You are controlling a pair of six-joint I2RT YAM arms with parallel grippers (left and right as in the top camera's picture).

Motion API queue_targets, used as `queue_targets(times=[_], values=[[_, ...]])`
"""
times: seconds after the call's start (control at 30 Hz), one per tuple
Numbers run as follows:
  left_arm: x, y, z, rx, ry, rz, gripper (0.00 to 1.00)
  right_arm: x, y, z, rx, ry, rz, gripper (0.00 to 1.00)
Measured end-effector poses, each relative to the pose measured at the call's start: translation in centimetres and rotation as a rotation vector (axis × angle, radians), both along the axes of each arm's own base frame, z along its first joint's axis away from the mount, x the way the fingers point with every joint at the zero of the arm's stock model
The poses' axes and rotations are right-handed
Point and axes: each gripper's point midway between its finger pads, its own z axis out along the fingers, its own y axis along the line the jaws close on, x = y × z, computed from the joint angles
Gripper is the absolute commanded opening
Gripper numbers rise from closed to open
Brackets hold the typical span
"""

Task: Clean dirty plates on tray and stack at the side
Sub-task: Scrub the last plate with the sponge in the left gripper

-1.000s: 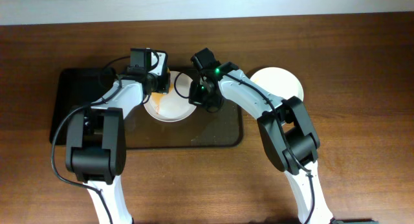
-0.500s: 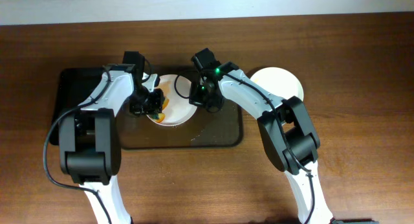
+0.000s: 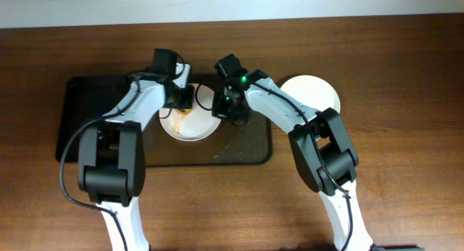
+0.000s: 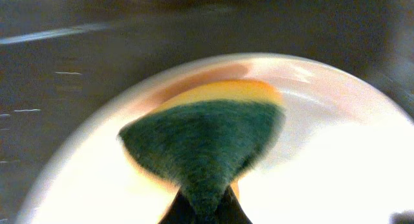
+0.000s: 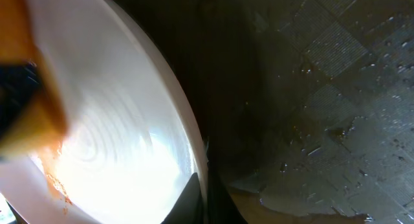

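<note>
Plate (image 3: 190, 125) with orange smears lies on a black tray (image 3: 90, 113), with a gripper on either side.

From overhead, the left gripper (image 3: 180, 99) sits at the plate's 12 o'clock, closed on a green and yellow sponge (image 4: 204, 143) that presses its yellow face to the plate. The right gripper (image 3: 223, 112) pinches the rim at 3 o'clock. The tray holds this plate, and its floor is beaded with water. Being round, the plate has no long axis; flat or tilted cannot be told. A clean plate (image 3: 313, 91) rests on the table (image 3: 406, 77), off the tray toward 3 o'clock.
</note>
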Motion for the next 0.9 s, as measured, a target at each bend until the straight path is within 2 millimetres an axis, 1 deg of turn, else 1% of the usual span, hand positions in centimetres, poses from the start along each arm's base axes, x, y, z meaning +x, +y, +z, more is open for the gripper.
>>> queue_targets(times=[0.03, 0.1, 0.13, 0.17, 0.2, 0.23, 0.3, 0.37, 0.43, 0.47, 0.5, 0.53, 0.6, 0.67, 0.8, 0.9], values=[[-0.8, -1.2, -0.1, -0.010, 0.020, -0.056, 0.00, 0.0, 0.0, 0.0, 0.000, 0.000, 0.000, 0.04], [-2.5, -2.5, -0.2, -0.030, 0.073, -0.146, 0.00, 0.0, 0.0, 0.0, -0.001, 0.001, 0.001, 0.04], [-3.0, -2.6, -0.3, -0.037, 0.090, -0.166, 0.00, 0.0, 0.0, 0.0, -0.001, 0.001, 0.001, 0.04], [-4.3, -2.6, -0.3, -0.046, 0.140, -0.189, 0.00, 0.0, 0.0, 0.0, -0.002, 0.000, 0.003, 0.04], [-4.9, -2.6, -0.3, -0.051, 0.163, -0.202, 0.00, 0.0, 0.0, 0.0, -0.002, 0.000, 0.004, 0.04], [-5.5, -2.2, -0.4, -0.050, 0.196, -0.190, 0.01, 0.0, 0.0, 0.0, -0.002, 0.000, 0.004, 0.04], [-6.4, -0.7, -0.5, -0.009, 0.256, -0.095, 0.00, 0.0, 0.0, 0.0, -0.001, 0.000, 0.004, 0.04], [-6.8, 1.6, -0.5, 0.067, 0.292, 0.029, 0.01, 0.0, 0.0, 0.0, -0.001, 0.000, 0.004, 0.04], [-6.5, 4.4, -0.5, 0.147, 0.291, 0.167, 0.01, 0.0, 0.0, 0.0, -0.001, 0.000, 0.004, 0.04], [-6.2, 5.5, -0.5, 0.177, 0.280, 0.221, 0.00, 0.0, 0.0, 0.0, -0.001, 0.000, 0.004, 0.04], [-5.6, 6.2, -0.4, 0.199, 0.253, 0.265, 0.00, -0.1, 0.0, 0.0, 0.000, -0.001, 0.008, 0.04], [-4.5, 6.7, -0.3, 0.213, 0.204, 0.306, 0.00, -0.1, 0.1, 0.0, 0.002, -0.002, 0.016, 0.04], [-2.9, 6.9, -0.1, 0.221, 0.131, 0.344, 0.01, -0.1, 0.2, 0.1, 0.009, -0.003, 0.026, 0.04], [-2.3, 7.0, -0.1, 0.228, 0.104, 0.362, 0.01, -0.1, 0.5, 0.1, 0.023, -0.004, 0.036, 0.04], [-2.6, 7.0, -0.3, 0.218, 0.111, 0.326, 0.01, -0.1, 0.4, 0.2, 0.040, 0.002, 0.043, 0.04], [-3.7, 6.9, -0.6, 0.191, 0.146, 0.293, 0.00, -0.1, 0.4, 0.3, 0.071, 0.018, 0.053, 0.04]])
